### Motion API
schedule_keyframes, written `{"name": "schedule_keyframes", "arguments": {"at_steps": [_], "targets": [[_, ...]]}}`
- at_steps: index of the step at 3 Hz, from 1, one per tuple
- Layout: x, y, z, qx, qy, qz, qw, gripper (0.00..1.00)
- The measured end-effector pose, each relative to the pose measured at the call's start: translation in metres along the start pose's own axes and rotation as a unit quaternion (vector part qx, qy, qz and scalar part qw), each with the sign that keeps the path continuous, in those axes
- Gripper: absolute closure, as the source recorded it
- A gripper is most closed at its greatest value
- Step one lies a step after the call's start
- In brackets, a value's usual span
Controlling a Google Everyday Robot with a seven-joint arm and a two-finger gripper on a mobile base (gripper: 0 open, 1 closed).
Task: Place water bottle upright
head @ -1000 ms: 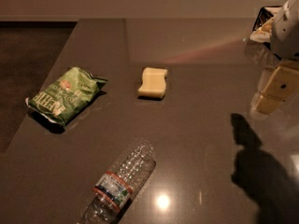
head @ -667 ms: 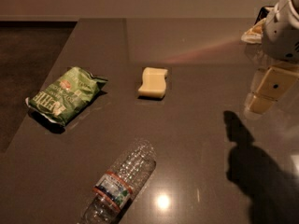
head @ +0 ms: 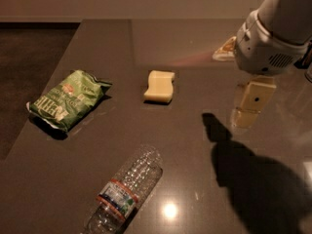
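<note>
The water bottle [head: 127, 186] lies on its side on the dark table [head: 204, 82], near the front edge. It is clear and ribbed, with a blue-white label edged in red. Its base points up and to the right. Its cap end runs out of the frame at the bottom. My gripper [head: 245, 116] hangs from the white arm [head: 273, 33] at the right, above the table, well to the right of the bottle and apart from it. It holds nothing that I can see. Its shadow falls on the table below it.
A green chip bag [head: 68, 99] lies at the left near the table's left edge. A yellow sponge [head: 160, 87] lies at the middle back. A pale object [head: 223, 50] shows partly behind the arm. Dark floor lies beyond the left edge.
The arm and gripper have moved left, further over the table, and their shadow has shifted left with them. The bottle, bag and sponge have not moved.
</note>
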State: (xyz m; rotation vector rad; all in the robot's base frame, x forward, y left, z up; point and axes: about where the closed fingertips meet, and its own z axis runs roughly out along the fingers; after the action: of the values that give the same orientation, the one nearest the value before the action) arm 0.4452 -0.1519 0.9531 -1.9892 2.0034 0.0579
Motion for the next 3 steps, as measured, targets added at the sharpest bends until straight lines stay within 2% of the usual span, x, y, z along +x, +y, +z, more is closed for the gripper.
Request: {"name": "schedule_keyframes", "arguments": {"at_steps": [1, 2, 3], "targets": [[-0.038, 0.016, 0.018, -0.044, -0.023, -0.072, 0.9961, 0.00], [-0.075, 0.034, 0.039, -0.079, -0.029, -0.140, 0.9865, 0.00], [-0.106, 0.048, 0.061, -0.101, -0.028, -0.194, 0.9755, 0.00]]}}
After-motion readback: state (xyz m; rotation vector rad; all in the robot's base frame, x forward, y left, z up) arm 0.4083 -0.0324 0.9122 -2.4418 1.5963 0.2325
